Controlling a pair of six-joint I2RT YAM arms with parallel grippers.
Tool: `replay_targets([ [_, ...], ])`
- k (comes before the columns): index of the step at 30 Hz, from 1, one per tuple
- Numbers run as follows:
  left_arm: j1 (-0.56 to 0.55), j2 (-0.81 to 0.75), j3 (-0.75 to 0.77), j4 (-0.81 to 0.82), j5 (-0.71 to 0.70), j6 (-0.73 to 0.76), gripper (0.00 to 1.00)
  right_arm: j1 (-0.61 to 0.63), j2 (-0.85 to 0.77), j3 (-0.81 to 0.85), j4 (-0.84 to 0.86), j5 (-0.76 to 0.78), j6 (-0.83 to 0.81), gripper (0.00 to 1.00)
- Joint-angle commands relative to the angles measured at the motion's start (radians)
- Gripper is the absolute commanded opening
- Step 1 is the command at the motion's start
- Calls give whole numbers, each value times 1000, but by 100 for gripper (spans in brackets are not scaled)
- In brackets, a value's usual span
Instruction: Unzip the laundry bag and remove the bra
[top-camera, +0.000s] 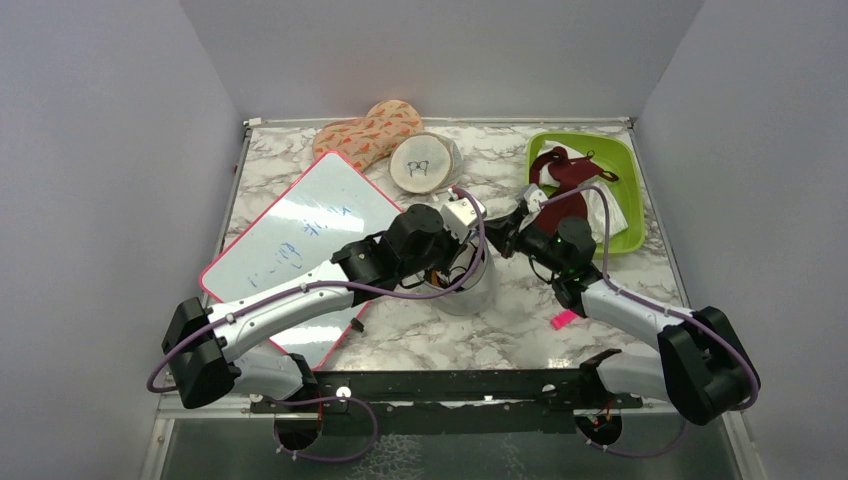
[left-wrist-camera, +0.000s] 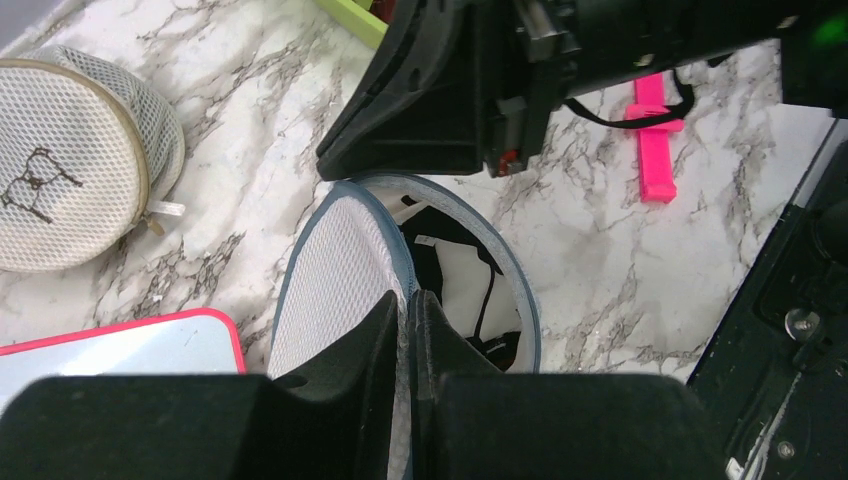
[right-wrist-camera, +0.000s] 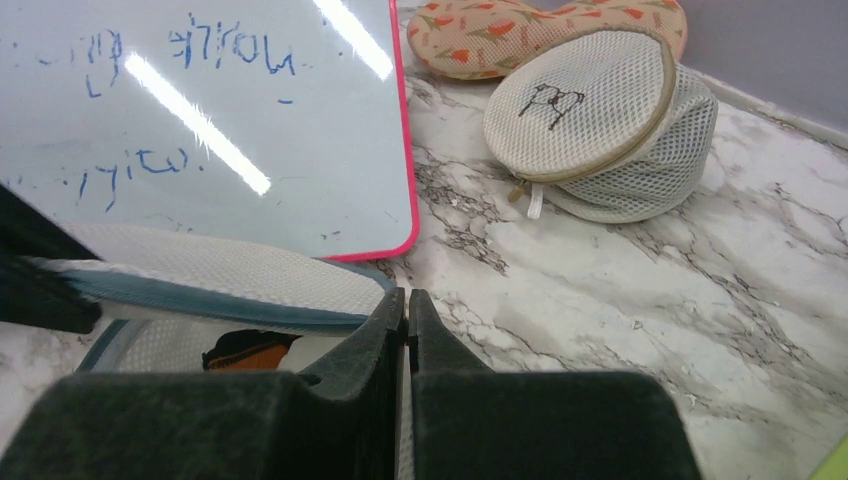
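The laundry bag stands mid-table under both grippers, white mesh with a grey-blue rim. It is unzipped, with its lid lifted. My left gripper is shut on the lid's edge, which shows as mesh between the fingers. My right gripper is shut on the bag's wall at the rim, opposite the left. In the top view the left gripper and right gripper meet over the bag. The orange bra with black edging lies inside the bag. Its black straps show through the opening.
A beige round pouch with a black drawing lies behind, beside an orange-patterned pouch. A pink-framed whiteboard lies at the left. A green bin at the back right holds a dark red garment. A pink object lies at the front right.
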Motion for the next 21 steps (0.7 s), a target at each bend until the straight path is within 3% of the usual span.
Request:
replay_targets([
  [1,-6,-92,-31,105,75,59,0,-4,77,65,66,27,0,1],
  [8,-6,-135,-40,120,43,80,0,-4,142,131,44,12,-49,1],
  [21,-6,-109,-80,47,-83,18,0,-4,-23,70,-80,15,-89,1],
])
